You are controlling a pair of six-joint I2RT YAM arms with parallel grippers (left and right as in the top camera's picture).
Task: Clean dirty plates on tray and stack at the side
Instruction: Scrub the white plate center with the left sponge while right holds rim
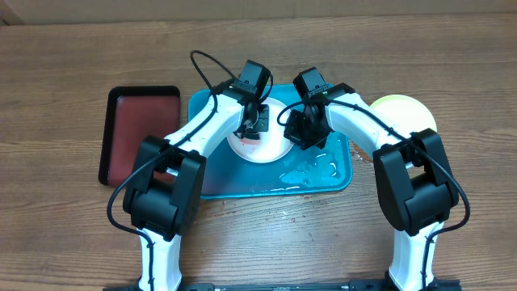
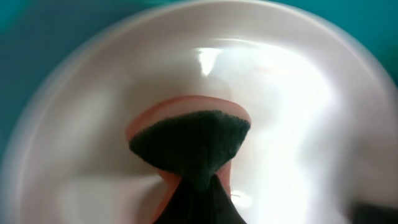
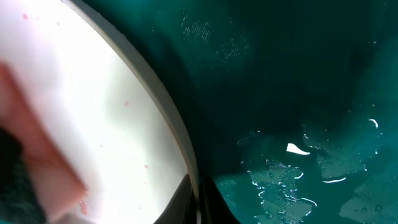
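On the tray [image 1: 234,174], near its middle, sits the white plate [image 1: 271,151], with both arms bent over it. The left gripper [image 1: 249,129] is clamped on a sponge [image 2: 189,140], whose pink body presses on the plate's floor with the dark green scouring face up in the fingers. The right gripper [image 1: 300,133] is at the plate's right edge, jaws closed. Its wrist view shows one finger on the white side of the rim and one on the tray side, so it appears to pinch the rim and steady the plate (the contact sits at the very bottom of that view, so this is a reading, not a certainty). The step in hand, I judge, is scrubbing the white plate. It is not clean: a reddish trace lies beside the sponge in the overhead view, and small pink specks dot the plate's inside in the right wrist view. Water [image 1: 311,168] pools on the tray just to the plate's right. Off the tray, on the table to the right and partly behind the right arm, lies the yellow-green plate [image 1: 401,111]. No smear shows on its visible part, so it is probably done and marks the stacking spot. No third plate shows anywhere; it may be hidden. A dark red tray with a black rim [image 1: 139,129] lies left of the tray. So about one plate looks finished, one is being wiped, and the white one has yet to be carried aside and stacked.
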